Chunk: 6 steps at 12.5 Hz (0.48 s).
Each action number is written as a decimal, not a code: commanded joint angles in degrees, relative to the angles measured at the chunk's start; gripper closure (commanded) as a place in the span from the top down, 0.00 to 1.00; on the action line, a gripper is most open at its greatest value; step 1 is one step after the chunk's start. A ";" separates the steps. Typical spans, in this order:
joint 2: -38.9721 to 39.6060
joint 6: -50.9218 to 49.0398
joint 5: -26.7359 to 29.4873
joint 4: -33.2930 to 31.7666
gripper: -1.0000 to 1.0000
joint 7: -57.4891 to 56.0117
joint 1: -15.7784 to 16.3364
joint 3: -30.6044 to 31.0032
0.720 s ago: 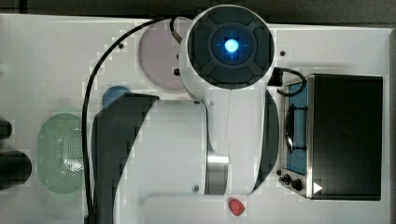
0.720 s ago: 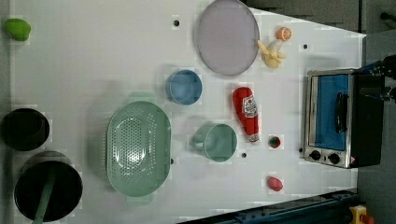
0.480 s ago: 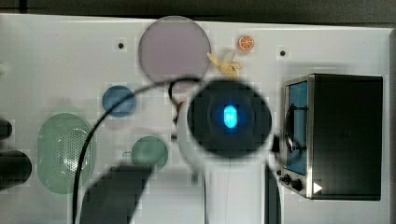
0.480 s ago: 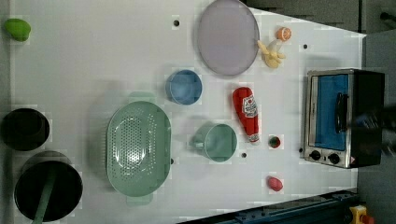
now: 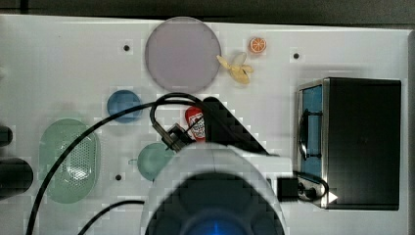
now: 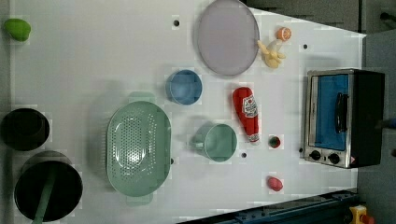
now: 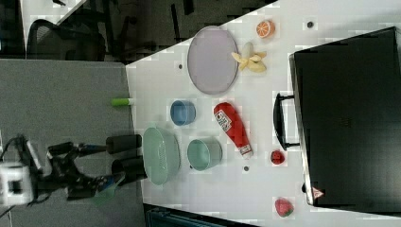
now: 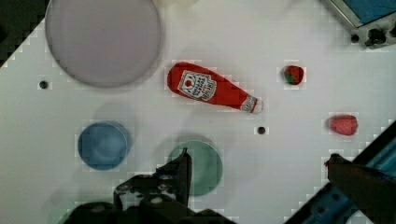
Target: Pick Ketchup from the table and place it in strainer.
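Observation:
The ketchup (image 8: 210, 88) is a red bottle with a white label, lying on its side on the white table. It also shows as the ketchup (image 6: 248, 114), as the ketchup (image 7: 232, 127), and half covered by the arm as the ketchup (image 5: 195, 122). The strainer (image 6: 138, 148) is the big pale mint oval basket; it sits beyond a green cup, toward the left view's left. It appears again as the strainer (image 5: 68, 159) and the strainer (image 7: 161, 155). My gripper (image 8: 261, 163) hangs high over the table, open and holding nothing. It also shows as the gripper (image 7: 108, 164).
Between ketchup and strainer stands a green cup (image 6: 219, 142), with a blue bowl (image 6: 184, 87) nearby. A grey plate (image 6: 227, 36), a banana (image 6: 272, 51), a toaster oven (image 6: 343, 116), strawberries (image 6: 274, 183) and two black pots (image 6: 24, 128) also sit on the table.
In the top view the arm has swung toward the bottom edge, uncovering the plate, banana and part of the ketchup. The table objects have not moved.

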 commanded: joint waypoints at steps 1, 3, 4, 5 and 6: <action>9.29 3.51 0.20 -4.76 1.00 -8.66 -0.87 -0.13; 12.29 8.12 0.20 -6.35 1.00 -18.95 -0.88 -0.15; 13.67 10.69 0.19 -7.32 1.00 -24.44 -0.88 -0.13; 14.85 13.72 0.19 -8.53 1.00 -30.03 -0.87 -0.10; 15.85 17.20 0.18 -9.94 1.00 -35.43 -0.87 -0.10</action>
